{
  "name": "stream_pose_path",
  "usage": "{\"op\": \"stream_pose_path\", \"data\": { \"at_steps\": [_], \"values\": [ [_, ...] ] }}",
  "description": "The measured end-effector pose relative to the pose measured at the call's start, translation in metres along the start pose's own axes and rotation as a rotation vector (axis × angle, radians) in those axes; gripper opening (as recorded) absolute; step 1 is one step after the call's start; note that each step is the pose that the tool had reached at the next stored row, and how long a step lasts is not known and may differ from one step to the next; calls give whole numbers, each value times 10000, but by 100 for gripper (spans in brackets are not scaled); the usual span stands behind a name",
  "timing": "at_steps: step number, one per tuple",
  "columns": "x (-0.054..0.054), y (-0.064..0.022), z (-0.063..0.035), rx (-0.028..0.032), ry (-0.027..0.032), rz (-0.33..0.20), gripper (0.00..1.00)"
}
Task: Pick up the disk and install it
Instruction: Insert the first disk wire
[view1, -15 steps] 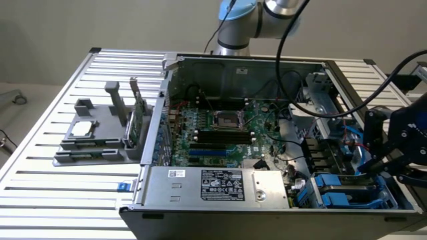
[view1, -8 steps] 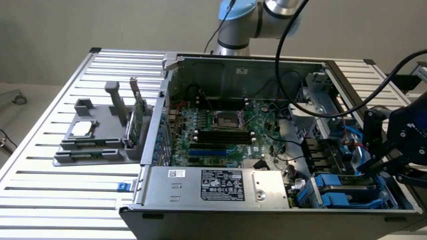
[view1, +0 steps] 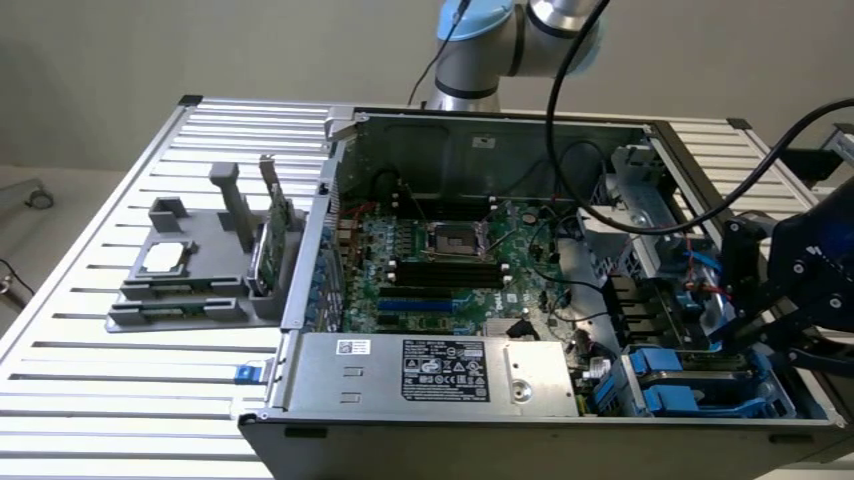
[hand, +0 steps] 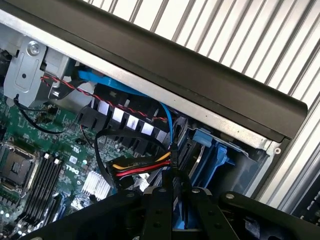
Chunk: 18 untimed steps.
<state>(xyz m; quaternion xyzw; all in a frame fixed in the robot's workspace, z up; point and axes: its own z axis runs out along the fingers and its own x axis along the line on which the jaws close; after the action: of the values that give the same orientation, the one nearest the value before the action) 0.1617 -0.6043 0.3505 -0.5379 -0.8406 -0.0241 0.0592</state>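
**Disk.** The disk (view1: 678, 368), a grey slab in a blue plastic carrier, lies in the drive bay (view1: 767, 405). This bay is in the corner of the computer case (view1: 454, 440) that faces the table's near edge, at the exterior view's right. Its long axis runs roughly along the case's near wall. The wrist view shows blue carrier plastic (hand: 212, 155) seated against the case's dark rim. Whether the disk is fully home cannot be told.

**Claw.** The claw (view1: 750, 332) hangs just above and beside the disk, toward the exterior view's right, and points down into the bay. In the wrist view the claw (hand: 173, 192) is drawn narrow, with its fingers (hand: 159, 210) nearly together. A sliver of blue shows behind them. Whether they pinch the carrier cannot be told.

**Bay surroundings.** A blue data cable (hand: 167, 120) and a red, yellow and black power lead (hand: 140, 167) meet at a black plug just ahead of the fingertips.

**Case contents.** The case holds a green motherboard (view1: 441, 250) at mid-floor. A labelled power supply (view1: 441, 375) lies along the near wall.

**Table.** On the slatted table (view1: 107, 400), well apart toward the exterior view's left, stands a grey fixture (view1: 174, 290). It holds a square silver chip (view1: 167, 258) lying flat and a green circuit card (view1: 274, 245) standing on edge.
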Motion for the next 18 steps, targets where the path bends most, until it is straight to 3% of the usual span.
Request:
{"op": "stream_pose_path", "data": {
  "at_steps": [6, 18],
  "values": [
    [5, -9, 0, 19, 10, 279, 16],
    [8, -17, 1, -127, 48, 1540, 16]
  ]
}}
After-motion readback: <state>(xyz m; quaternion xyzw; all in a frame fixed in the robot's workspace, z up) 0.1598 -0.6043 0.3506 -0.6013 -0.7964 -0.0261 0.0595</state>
